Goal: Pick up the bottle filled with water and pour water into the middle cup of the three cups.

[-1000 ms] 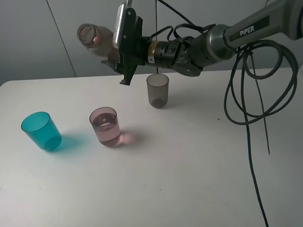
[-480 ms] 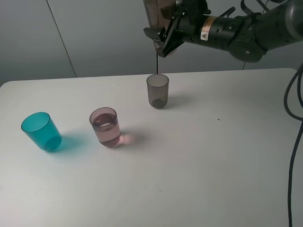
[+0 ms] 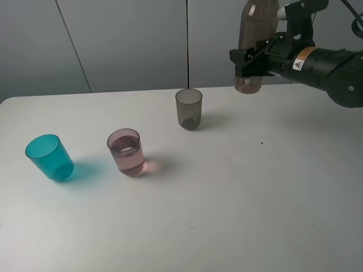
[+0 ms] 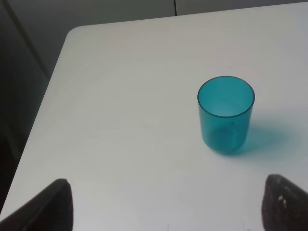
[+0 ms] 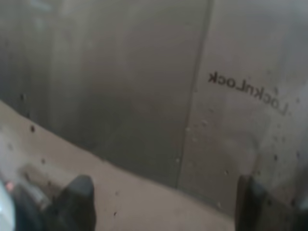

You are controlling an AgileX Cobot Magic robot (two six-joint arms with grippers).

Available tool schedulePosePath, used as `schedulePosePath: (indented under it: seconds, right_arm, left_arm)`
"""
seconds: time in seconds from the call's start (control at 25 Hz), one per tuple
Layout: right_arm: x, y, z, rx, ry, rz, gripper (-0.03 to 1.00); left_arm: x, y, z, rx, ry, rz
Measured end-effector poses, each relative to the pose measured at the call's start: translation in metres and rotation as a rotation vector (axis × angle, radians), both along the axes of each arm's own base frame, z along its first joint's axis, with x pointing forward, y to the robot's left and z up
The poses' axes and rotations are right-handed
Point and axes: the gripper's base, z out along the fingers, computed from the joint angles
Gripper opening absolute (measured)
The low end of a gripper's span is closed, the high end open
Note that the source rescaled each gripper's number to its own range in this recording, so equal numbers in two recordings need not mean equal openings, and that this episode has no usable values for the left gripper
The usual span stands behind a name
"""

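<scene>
The left tool (image 4: 163, 204) hangs over the white table (image 3: 227, 187) with its two tips spread apart and nothing between them; the teal cup (image 3: 49, 157) stands just ahead of it. Further along stands the pale pink middle cup (image 3: 126, 151), partly filled with water, well left of and below the right tool (image 3: 253, 62). The smoky grey cup (image 3: 188, 109) stands nearer that tool, lower and to its left. The right tool is clamped on the bottle (image 3: 256, 42), held upright, clear above the table, a little water in its base.
</scene>
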Motion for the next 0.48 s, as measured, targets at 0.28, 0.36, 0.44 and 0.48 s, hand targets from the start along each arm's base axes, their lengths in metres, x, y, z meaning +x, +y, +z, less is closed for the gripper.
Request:
schedulePosePath:
  seconds: [0.28,0.36,0.44,0.48]
  right_arm:
    - [0.003,-0.002,-0.044,0.068,0.094,-0.052,0.05]
    - [0.005,-0.001,-0.058,0.091,0.088,-0.044,0.05]
    - [0.006,0.0,-0.072,0.116,0.086,-0.043,0.05]
    - [0.007,0.0,-0.077,0.111,0.082,-0.044,0.05]
  left_arm:
    - [0.0,0.0,0.0,0.0,0.0,0.0]
    - [0.0,0.0,0.0,0.0,0.0,0.0]
    - [0.0,0.0,0.0,0.0,0.0,0.0]
    - [0.0,0.0,0.0,0.0,0.0,0.0]
